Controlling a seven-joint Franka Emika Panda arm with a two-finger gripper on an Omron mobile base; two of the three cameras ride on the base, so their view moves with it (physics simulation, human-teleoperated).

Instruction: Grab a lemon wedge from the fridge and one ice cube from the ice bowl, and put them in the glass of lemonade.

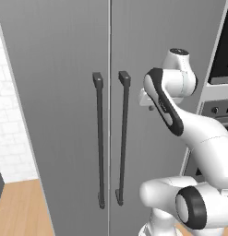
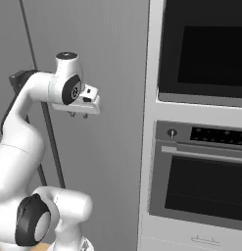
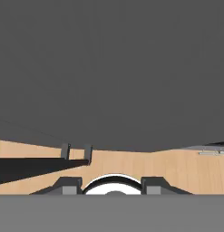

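Observation:
The fridge [image 1: 55,115] is a tall grey unit with both doors shut, and two dark vertical bar handles [image 1: 100,138] meet at its middle seam. My gripper [image 2: 78,115] hangs in front of the right door [image 2: 108,147], pointing down, a little to the right of the handles at their top height. In the hand view the grey door [image 3: 109,68] fills the upper part, and my gripper [image 3: 111,186] is open with nothing between its fingertips [image 3: 70,186]. The lemon wedge, the ice bowl and the glass of lemonade are out of view.
Built-in ovens [image 2: 205,54] stand in a white column right of the fridge, one above the other [image 2: 205,186]. A white tiled wall [image 1: 7,115] lies left of the fridge. Wooden floor [image 1: 18,207] runs below.

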